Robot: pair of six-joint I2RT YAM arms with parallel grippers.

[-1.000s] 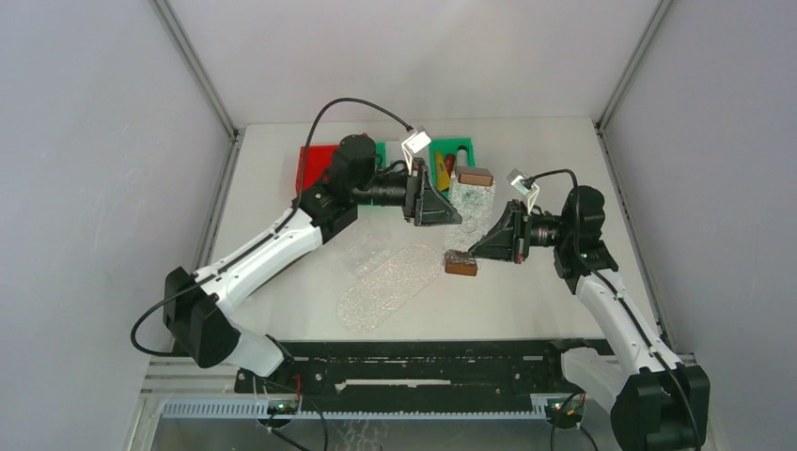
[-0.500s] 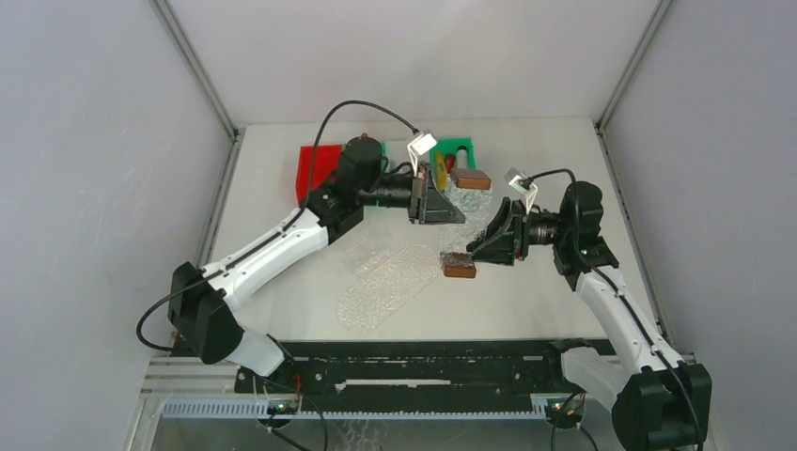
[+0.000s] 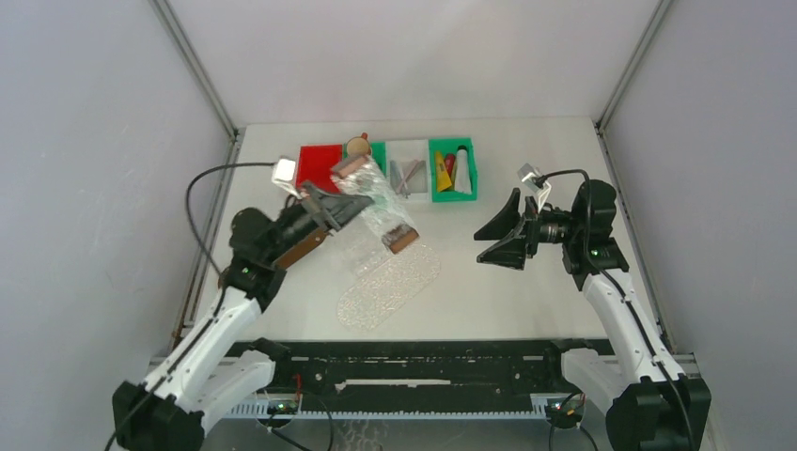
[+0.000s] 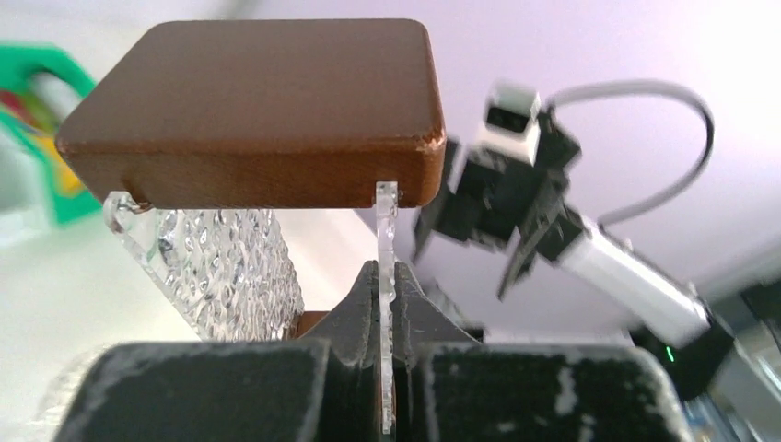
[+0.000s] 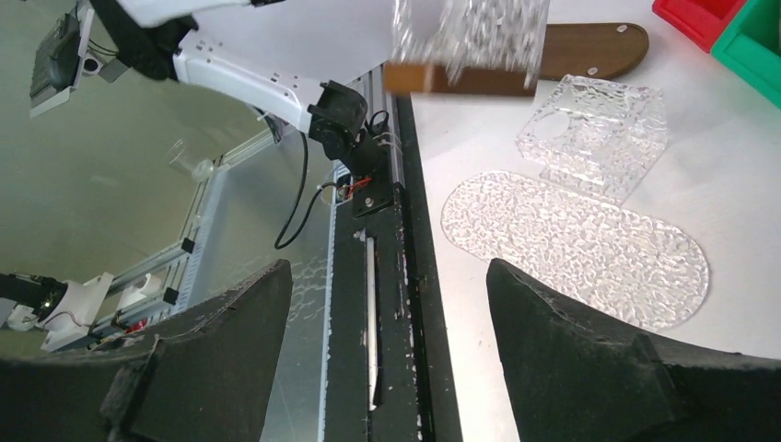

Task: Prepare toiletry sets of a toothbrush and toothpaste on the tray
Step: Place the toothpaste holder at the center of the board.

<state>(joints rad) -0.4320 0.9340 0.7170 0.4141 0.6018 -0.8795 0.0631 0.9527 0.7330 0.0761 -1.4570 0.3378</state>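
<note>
My left gripper (image 3: 336, 203) is shut on the thin clear edge of the tray (image 3: 376, 202), a textured acrylic piece with brown wooden end blocks, held tilted above the table's left middle. In the left wrist view the fingertips (image 4: 385, 276) pinch that clear wall under one brown block (image 4: 258, 110). To the right my right gripper (image 3: 481, 248) stands open with nothing in it, apart from the tray (image 5: 470, 37). Pale toothbrushes lie in the clear bin (image 3: 407, 172). Yellow, red and white toothpaste tubes (image 3: 451, 172) lie in the green bin (image 3: 470, 155).
A red bin (image 3: 318, 164) stands left of the clear bin at the back. On the table lie an oval clear plate (image 3: 390, 285) (image 5: 576, 249), a clear bracket with a hole (image 5: 599, 133) and a brown wooden plate (image 5: 589, 46). A black rail (image 3: 423, 366) runs along the near edge.
The left arm has swung back to the left and carried the tray with it. The right gripper has let go of the tray's brown end, opened wide and stayed about where it was.
</note>
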